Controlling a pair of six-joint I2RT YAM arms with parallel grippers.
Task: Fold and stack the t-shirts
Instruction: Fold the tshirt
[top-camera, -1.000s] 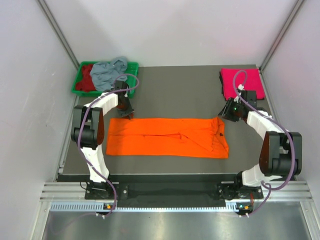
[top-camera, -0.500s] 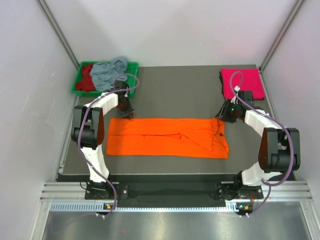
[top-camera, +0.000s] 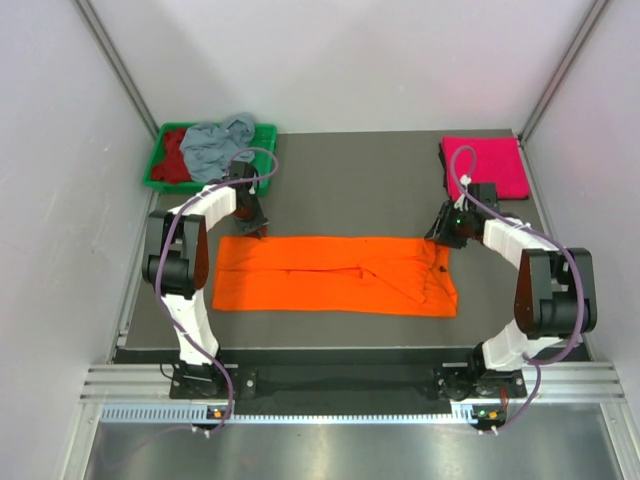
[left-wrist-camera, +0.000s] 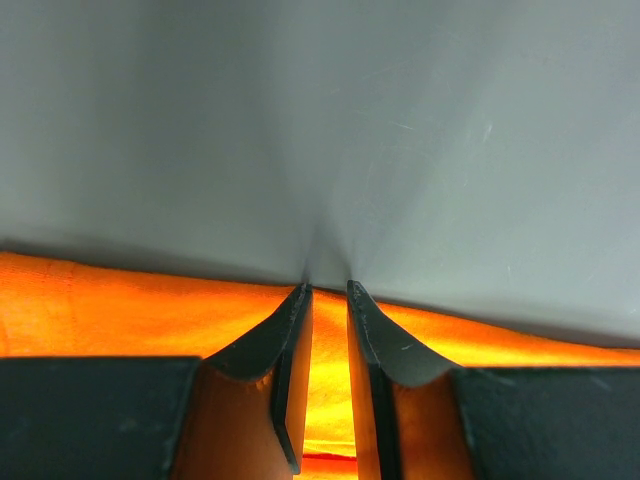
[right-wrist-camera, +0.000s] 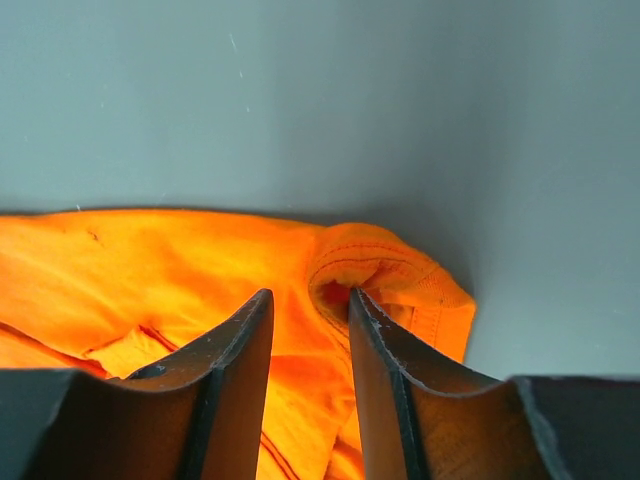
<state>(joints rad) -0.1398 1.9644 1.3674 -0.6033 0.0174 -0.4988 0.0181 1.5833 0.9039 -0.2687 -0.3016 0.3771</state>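
The bright orange t-shirt (top-camera: 330, 275) lies as a long flat band across the table's middle. My left gripper (top-camera: 255, 228) sits low at its far left corner. In the left wrist view its jaws (left-wrist-camera: 328, 288) stand narrowly open, tips at the cloth's edge (left-wrist-camera: 100, 310), with orange cloth lying flat in the gap. My right gripper (top-camera: 441, 238) is at the far right corner. It (right-wrist-camera: 308, 295) is open over a rolled fold of the orange cloth (right-wrist-camera: 150, 260), its right fingertip (right-wrist-camera: 362, 305) at the fold's opening. A folded magenta pink t-shirt (top-camera: 485, 165) rests at the back right.
A green tray (top-camera: 155, 172) at the back left holds a crumpled grey-blue t-shirt (top-camera: 215, 145) and a dark red one (top-camera: 175, 155). White walls close in on both sides. Bare dark table lies between the tray and the pink t-shirt.
My right gripper has slid left and down onto the orange t-shirt's far right corner. The left arm and the cloth have not moved.
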